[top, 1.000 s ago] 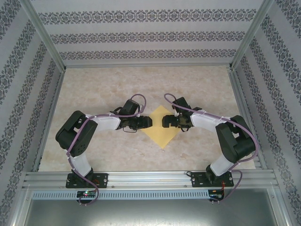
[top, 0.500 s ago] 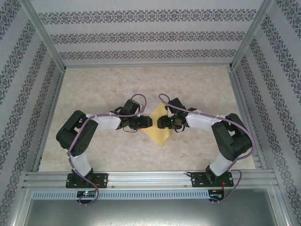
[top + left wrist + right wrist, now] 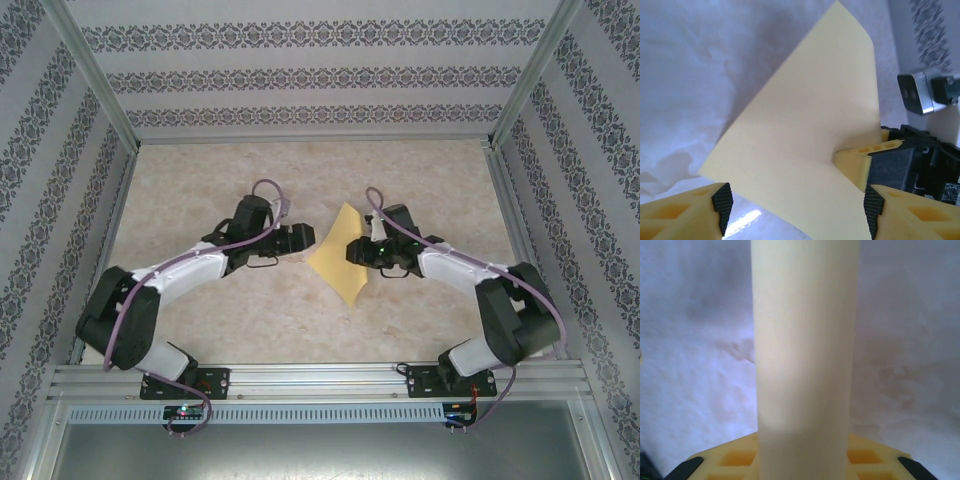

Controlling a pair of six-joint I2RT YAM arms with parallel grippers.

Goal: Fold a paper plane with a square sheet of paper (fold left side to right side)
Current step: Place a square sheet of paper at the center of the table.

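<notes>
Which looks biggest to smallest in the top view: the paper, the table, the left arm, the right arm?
1. table
2. left arm and right arm: about alike, so not ranked against each other
3. paper

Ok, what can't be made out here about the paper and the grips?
- Top external: the square sheet of paper has its right part hidden under the right gripper; creases too small to tell.
- Right wrist: the sheet hides the pinch point; fingers cut by the bottom edge.
- Left wrist: left gripper fingers and the paper's near corner cut off below.
</notes>
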